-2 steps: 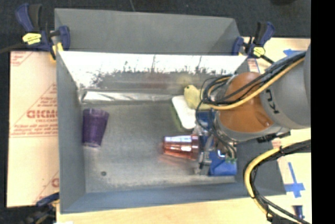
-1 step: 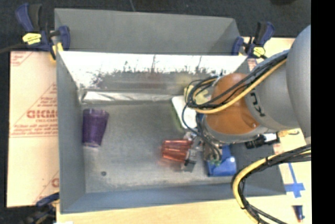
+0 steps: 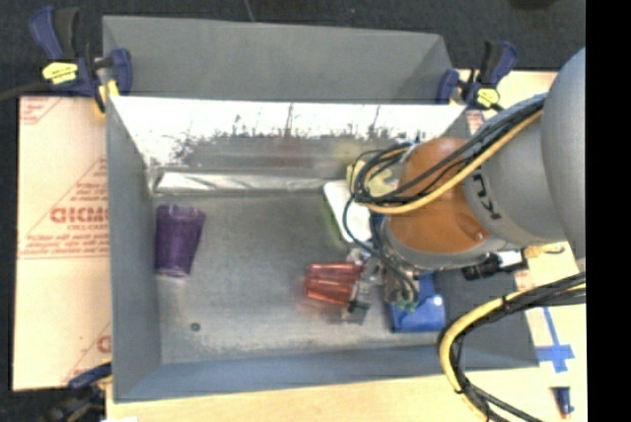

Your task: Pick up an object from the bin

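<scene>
One red see-through cup lies on its side right of the middle of the bin, just beside the gripper. Whether the gripper is spread or closed I cannot tell. The cup looks light, thin and slick, so I'd pinch its rim wall.

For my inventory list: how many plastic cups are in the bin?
2. A purple translucent plastic cup is at the left of the bin; a red translucent plastic cup lies near the middle, beside the gripper. The arm may hide others.
</scene>
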Controlling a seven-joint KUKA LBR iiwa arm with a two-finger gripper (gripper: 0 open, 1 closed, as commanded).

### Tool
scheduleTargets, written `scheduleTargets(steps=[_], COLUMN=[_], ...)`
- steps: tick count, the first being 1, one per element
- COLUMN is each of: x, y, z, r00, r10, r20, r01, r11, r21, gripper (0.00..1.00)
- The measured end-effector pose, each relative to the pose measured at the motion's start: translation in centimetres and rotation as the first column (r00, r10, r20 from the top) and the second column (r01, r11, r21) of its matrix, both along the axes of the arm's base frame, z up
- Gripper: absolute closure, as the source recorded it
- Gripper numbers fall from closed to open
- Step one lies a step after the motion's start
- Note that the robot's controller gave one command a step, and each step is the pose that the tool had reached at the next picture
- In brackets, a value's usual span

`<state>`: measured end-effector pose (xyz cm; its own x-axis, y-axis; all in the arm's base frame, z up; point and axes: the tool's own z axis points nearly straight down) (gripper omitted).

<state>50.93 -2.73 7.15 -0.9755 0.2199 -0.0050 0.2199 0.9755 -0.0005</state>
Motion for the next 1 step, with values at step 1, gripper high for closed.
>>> scheduleTargets(steps=[1], x=[0.50], y=[-0.85], z=[9.80], r00=[1.000], r10=[-0.030], r20=[-0.003], r01=[0.030], r11=[1.000], r21=[0.001], gripper=[1.00])
